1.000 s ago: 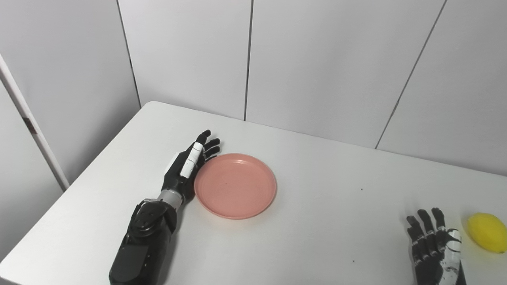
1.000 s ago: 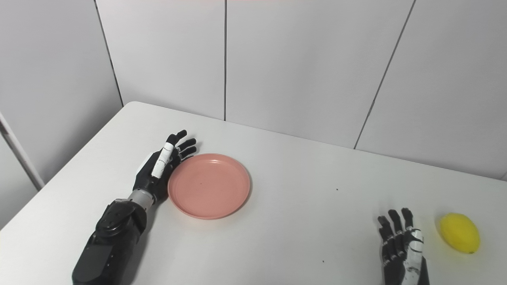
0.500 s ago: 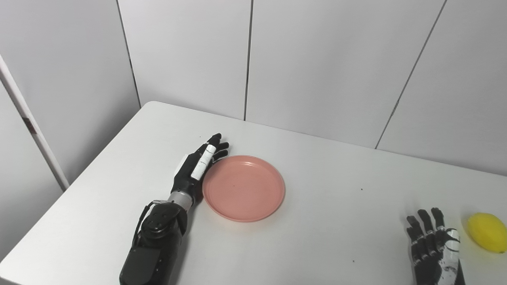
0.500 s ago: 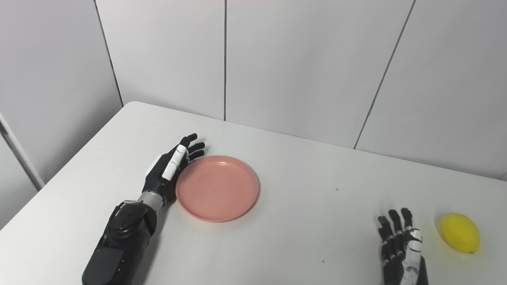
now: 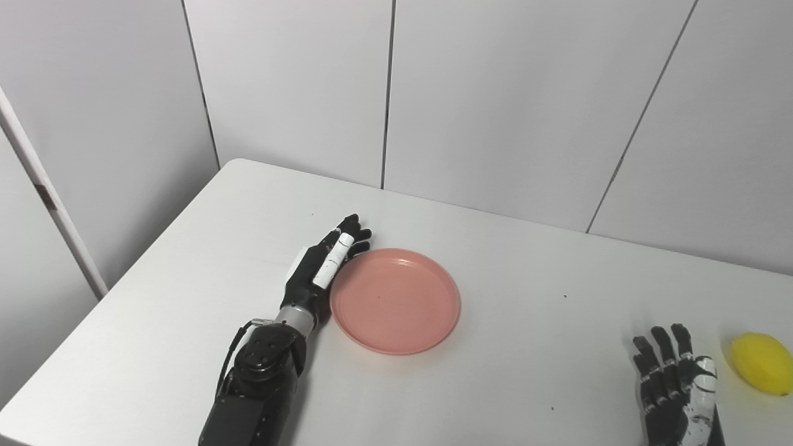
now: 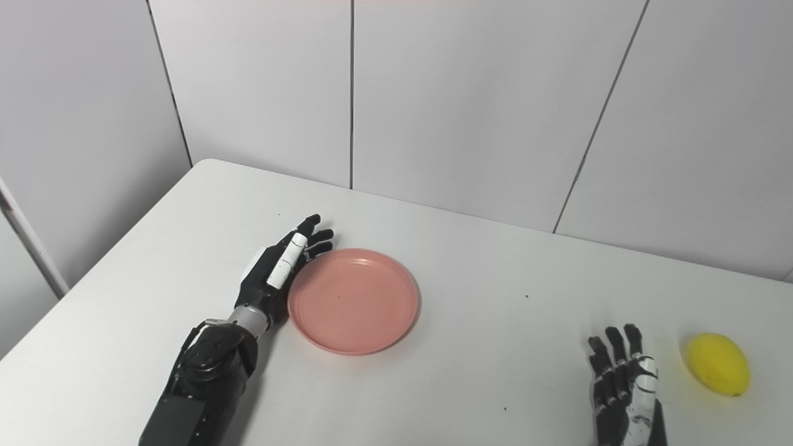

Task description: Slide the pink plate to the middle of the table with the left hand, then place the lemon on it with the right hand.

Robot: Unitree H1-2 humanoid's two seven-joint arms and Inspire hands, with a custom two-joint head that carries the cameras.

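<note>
Left eye view: left hand (image 5: 322,267), fingers spread flat, edges against the pink plate (image 5: 395,300) to push it; right hand (image 5: 675,384) waits empty, splayed beside the lemon (image 5: 761,363).

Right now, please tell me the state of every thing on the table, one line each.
pink plate: flat on the table, empty, left hand against its left rim.
lemon: lying on the table, free, right of the right hand.
left hand: open, fingers straight, edge-on beside the plate.
right hand: open, fingers spread, holding nothing.
</note>
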